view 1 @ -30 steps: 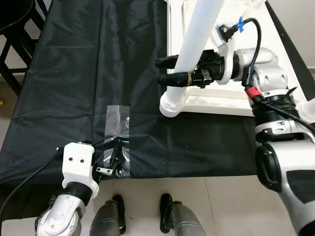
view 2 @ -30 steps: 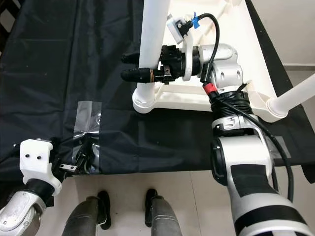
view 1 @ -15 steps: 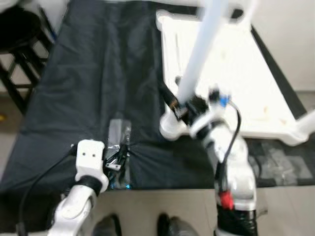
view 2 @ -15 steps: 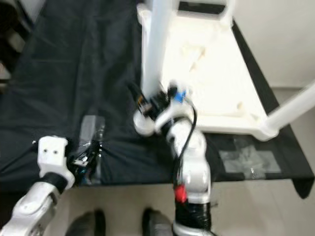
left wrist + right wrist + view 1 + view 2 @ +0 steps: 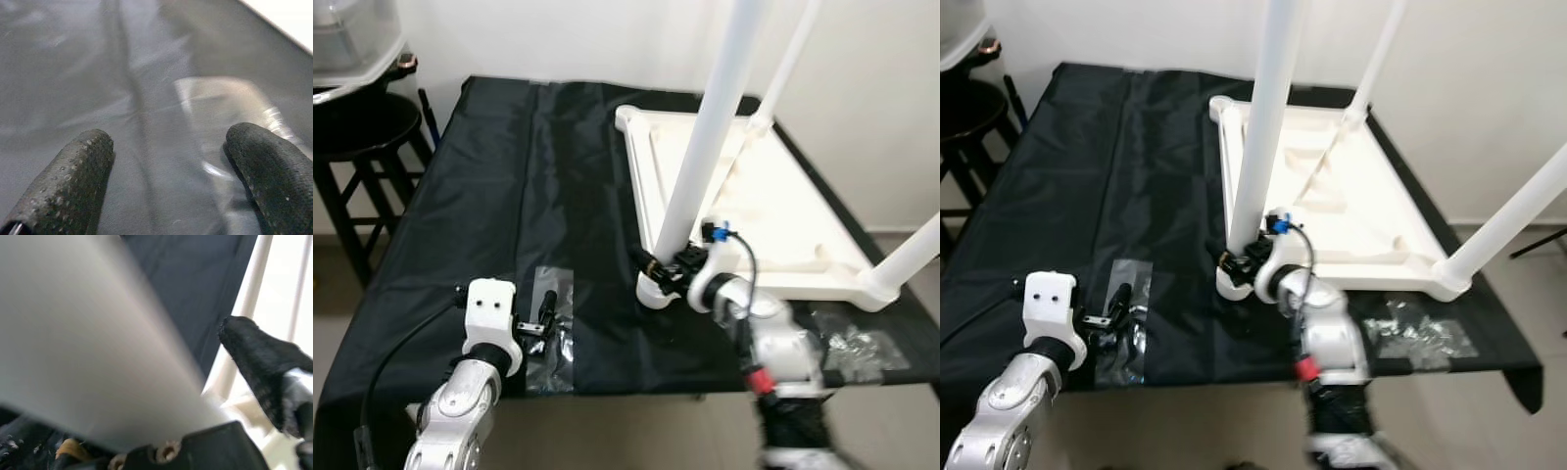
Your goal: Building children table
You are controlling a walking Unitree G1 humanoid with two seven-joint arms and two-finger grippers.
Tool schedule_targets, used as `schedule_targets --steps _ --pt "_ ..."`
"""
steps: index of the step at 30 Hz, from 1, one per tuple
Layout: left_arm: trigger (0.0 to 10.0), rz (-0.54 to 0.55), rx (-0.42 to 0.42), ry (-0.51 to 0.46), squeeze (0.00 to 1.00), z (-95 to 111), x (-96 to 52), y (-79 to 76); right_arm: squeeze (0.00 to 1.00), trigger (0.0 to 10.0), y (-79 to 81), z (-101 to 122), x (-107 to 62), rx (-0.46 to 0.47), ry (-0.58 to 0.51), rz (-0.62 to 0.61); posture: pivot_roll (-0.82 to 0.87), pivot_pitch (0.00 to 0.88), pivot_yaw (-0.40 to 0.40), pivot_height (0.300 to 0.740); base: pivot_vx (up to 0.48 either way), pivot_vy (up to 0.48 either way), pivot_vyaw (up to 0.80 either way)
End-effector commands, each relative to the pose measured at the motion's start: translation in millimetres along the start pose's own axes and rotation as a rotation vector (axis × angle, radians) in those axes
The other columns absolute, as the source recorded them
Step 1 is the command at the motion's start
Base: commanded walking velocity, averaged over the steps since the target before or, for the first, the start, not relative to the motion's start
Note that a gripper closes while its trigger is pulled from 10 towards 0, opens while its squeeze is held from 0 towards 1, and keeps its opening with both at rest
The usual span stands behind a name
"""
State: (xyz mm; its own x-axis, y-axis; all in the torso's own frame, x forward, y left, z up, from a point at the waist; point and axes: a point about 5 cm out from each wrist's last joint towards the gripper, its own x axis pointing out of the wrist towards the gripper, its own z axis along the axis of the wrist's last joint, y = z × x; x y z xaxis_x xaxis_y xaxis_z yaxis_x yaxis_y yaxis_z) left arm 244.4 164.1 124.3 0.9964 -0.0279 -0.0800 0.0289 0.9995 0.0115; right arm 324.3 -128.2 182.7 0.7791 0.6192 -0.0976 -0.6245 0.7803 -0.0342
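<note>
My left gripper (image 5: 546, 311), fingers apart, hovers over clear plastic bag (image 5: 551, 328) at 7 o'clock on black-covered tabletop (image 5: 489, 196). Right gripper (image 5: 658, 266) w/ fingers open round white table leg (image 5: 705, 137) at its base, centre. Upturned children table (image 5: 773, 211) at 1-2 o'clock. Stool (image 5: 352, 127) at 10, white wall behind.

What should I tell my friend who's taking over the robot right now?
Right gripper: open around the bottom of the nearest white leg, right where it joins the upside-down white table top.
Left gripper: open, holding nothing, over a clear plastic bag near the front edge of the black cloth.
Done: three legs stand up from the table top's corners.
Left: can't tell whether the nearest leg is tight yet; the fourth corner has no leg, and the table hasn't been turned upright yet.
</note>
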Motion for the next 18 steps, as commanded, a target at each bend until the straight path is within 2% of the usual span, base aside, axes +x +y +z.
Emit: schedule_targets --steps 1,2,3,4,5,6,7,9,11,12,13,14,16,18 --pt "10.0 -0.013 -0.002 0.002 0.0 0 -2.7 -2.8 1.0 10.0 0.0 20 -5.3 -0.054 -0.07 0.092 -0.02 0.146 -0.088 0.74 0.0 0.0 0.0" --pt "10.0 -0.015 -0.003 -0.007 0.0 3 -7.3 -3.8 1.0 10.0 -4.4 37 -16.9 -0.125 -0.09 0.223 0.0 0.188 -0.087 0.74 0.0 0.0 0.0" --pt "10.0 -0.015 -0.003 -0.007 0.0 3 -7.3 -3.8 1.0 10.0 -4.4 37 -16.9 -0.125 -0.09 0.223 0.0 0.188 -0.087 0.74 0.0 0.0 0.0" --pt "10.0 -0.017 -0.003 -0.013 0.0 5 -10.5 -4.5 1.0 10.0 -6.6 47 -25.2 -0.171 -0.095 0.298 0.0 0.188 -0.087 0.74 0.0 0.0 0.0" --pt "10.0 -0.017 -0.003 -0.013 0.0 5 -10.5 -4.5 1.0 10.0 -6.6 47 -25.2 -0.171 -0.095 0.298 0.0 0.188 -0.087 0.74 0.0 0.0 0.0" --pt "10.0 -0.018 -0.002 -0.021 0.0 8 -16.3 -5.6 1.0 10.0 -13.6 60 -31.1 -0.203 -0.1 0.399 0.01 0.226 -0.087 0.74 0.0 0.0 0.0" --pt "10.0 -0.018 -0.002 -0.021 0.0 8 -16.3 -5.6 1.0 10.0 -13.6 60 -31.1 -0.203 -0.1 0.399 0.01 0.226 -0.087 0.74 0.0 0.0 0.0" --pt "10.0 -0.021 -0.001 -0.04 0.0 13 -26.1 -7.0 1.0 10.0 -30.1 78 -28.2 -0.257 -0.071 0.555 0.04 0.268 -0.082 0.74 0.0 0.0 0.0" --pt "10.0 -0.021 -0.001 -0.04 0.0 13 -26.1 -7.0 1.0 10.0 -30.1 78 -28.2 -0.257 -0.071 0.555 0.04 0.268 -0.082 0.74 0.0 0.0 0.0" --pt "10.0 -0.022 -0.001 -0.046 0.0 15 -29.6 -7.4 0.88 10.0 -36.9 82 -23.4 -0.278 -0.037 0.588 0.04 0.273 -0.082 0.74 0.0 0.0 0.0" --pt "10.0 -0.022 0.0 -0.05 0.0 18 -33.1 -7.4 0.0 10.0 -40.6 86 -17.6 -0.311 -0.01 0.609 0.05 0.296 -0.081 0.74 0.0 0.0 0.0" --pt "10.0 -0.022 0.0 -0.05 0.0 18 -33.1 -7.4 0.0 10.0 -40.6 86 -17.6 -0.311 -0.01 0.609 0.05 0.296 -0.081 0.74 0.0 0.0 0.0" --pt "10.0 -0.018 0.002 -0.055 0.0 23 -41.9 -7.4 0.0 10.0 -43.3 108 -6.2 -0.344 -0.045 0.655 0.08 0.332 -0.089 0.74 0.0 0.0 0.0" --pt "10.0 -0.012 0.005 -0.059 0.0 26 -47.5 -7.3 0.0 10.0 -43.8 129 -2.3 -0.337 -0.098 0.711 0.09 0.34 -0.093 0.74 0.0 0.0 0.0"
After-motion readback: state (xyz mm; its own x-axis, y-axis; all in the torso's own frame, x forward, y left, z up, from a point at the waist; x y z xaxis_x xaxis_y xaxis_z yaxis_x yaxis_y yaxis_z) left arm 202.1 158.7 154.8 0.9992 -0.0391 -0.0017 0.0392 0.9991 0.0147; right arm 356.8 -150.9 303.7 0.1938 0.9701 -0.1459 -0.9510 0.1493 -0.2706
